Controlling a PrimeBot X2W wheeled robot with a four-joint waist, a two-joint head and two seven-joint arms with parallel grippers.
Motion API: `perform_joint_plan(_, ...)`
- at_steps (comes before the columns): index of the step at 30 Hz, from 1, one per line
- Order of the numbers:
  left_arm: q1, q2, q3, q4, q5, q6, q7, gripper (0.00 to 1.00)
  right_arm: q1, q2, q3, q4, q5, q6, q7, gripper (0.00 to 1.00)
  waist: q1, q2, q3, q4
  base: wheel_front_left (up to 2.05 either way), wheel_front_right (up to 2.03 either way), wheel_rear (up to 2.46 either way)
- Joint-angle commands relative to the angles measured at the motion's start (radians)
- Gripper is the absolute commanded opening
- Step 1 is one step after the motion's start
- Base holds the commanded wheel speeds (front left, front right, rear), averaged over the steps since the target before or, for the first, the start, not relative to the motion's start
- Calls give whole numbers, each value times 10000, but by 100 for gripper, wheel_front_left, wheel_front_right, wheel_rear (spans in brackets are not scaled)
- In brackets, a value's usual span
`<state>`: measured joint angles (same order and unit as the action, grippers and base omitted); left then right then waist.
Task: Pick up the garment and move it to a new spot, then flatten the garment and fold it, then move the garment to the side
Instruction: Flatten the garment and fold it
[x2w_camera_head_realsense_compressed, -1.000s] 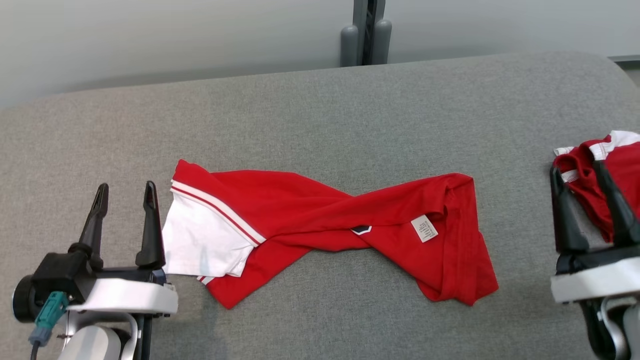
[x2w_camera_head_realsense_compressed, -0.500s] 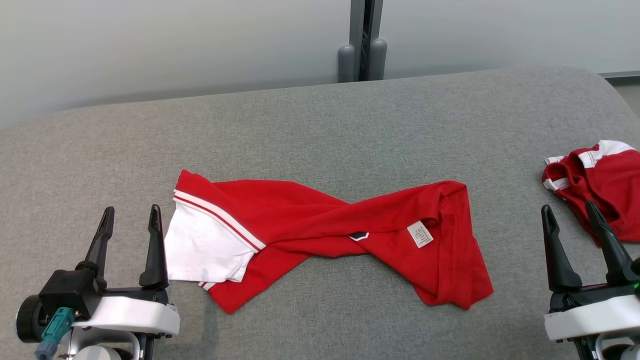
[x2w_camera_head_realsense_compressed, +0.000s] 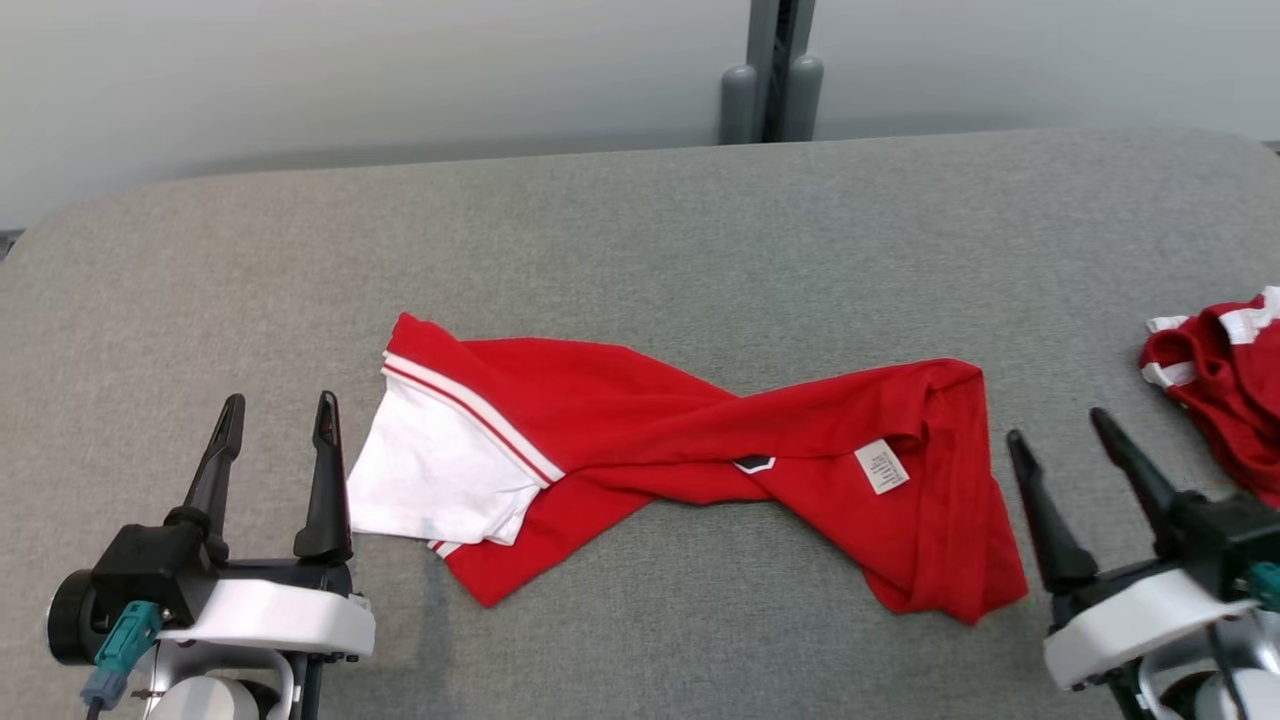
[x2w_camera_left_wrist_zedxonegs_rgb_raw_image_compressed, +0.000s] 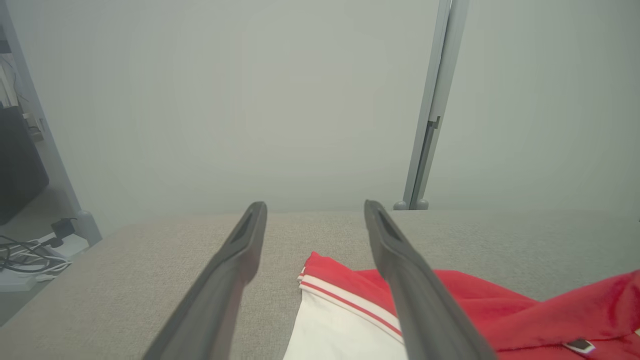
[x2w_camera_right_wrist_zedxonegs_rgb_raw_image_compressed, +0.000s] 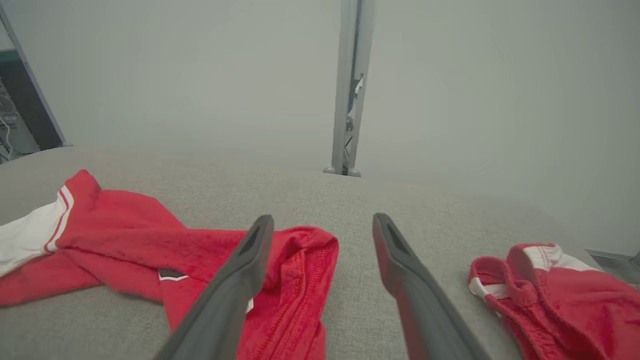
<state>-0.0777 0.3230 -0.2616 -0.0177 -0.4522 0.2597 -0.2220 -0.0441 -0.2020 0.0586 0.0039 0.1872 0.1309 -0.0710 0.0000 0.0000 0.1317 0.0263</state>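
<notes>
Twisted red-and-white fabric garment (x2w_camera_head_realsense_compressed: 640, 420) lies loose before me.
My left gripper (x2w_camera_head_realsense_compressed: 280, 400) is released beside its white sleeve; my right gripper (x2w_camera_head_realsense_compressed: 1057, 425) is released beside its red end.

Shirt (x2w_camera_head_realsense_compressed: 640, 420): red and white knit cloth, matt, slightly fuzzy. Desk (x2w_camera_head_realsense_compressed: 600, 230): grey woven cover, coarse, matt. Left pincer (x2w_camera_head_realsense_compressed: 280, 402): dark matt plastic fingers, smooth white shell.

The garment (x2w_camera_head_realsense_compressed: 700, 450) is red with a white, red-striped sleeve; the table (x2w_camera_head_realsense_compressed: 640, 240) is grey.
</notes>
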Motion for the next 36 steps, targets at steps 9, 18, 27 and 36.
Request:
perform_joint_plan(9,-590,-349,-161,141,-39,-153,-190,100,-1361,-801,1823,1866,-502,-5,519,100,0,0,960,781,0,0,0)
perform_joint_plan(18,-938,-569,-40,540,-8,-312,-355,100,-2806,-1187,2757,3472,-870,-5,422,1,0,0,1297,851,0,0,0)
perform_joint_plan(27,-945,-620,194,650,131,-446,-407,100,-3426,-2351,3747,1914,-394,-5,1377,0,0,0,1272,373,0,0,0)
perform_joint_plan(36,-884,-595,365,541,227,-498,-423,100,-3919,-4948,4786,-870,218,-5,3931,0,0,0,1333,30,0,0,0)
